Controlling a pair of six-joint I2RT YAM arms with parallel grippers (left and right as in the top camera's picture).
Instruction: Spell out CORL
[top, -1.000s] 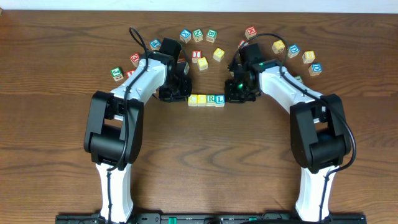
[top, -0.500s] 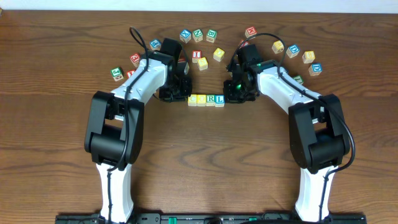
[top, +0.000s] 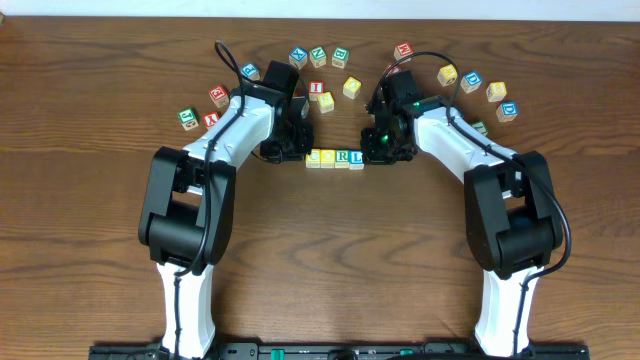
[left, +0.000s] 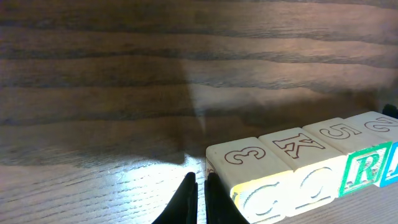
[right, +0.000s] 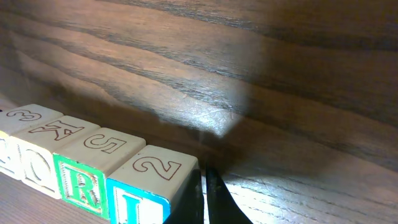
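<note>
Overhead hides the fingertips: the left arm (top: 235, 125) and right arm (top: 450, 130) bend inward over either end of the row of four cubes (top: 334, 158), mid-scene. Only the left wrist view shows the left gripper (left: 199, 190) pressed together just beside the C cube (left: 249, 177), with the row's other end cut off. The right wrist view shows the right gripper (right: 204, 186) pressed together beside the L cube (right: 146, 186).

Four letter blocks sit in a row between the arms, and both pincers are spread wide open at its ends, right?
Not quite: both are shut. The wrist views show the left pincer and the right pincer closed tight, one at each end of the row of four letter blocks.
</note>
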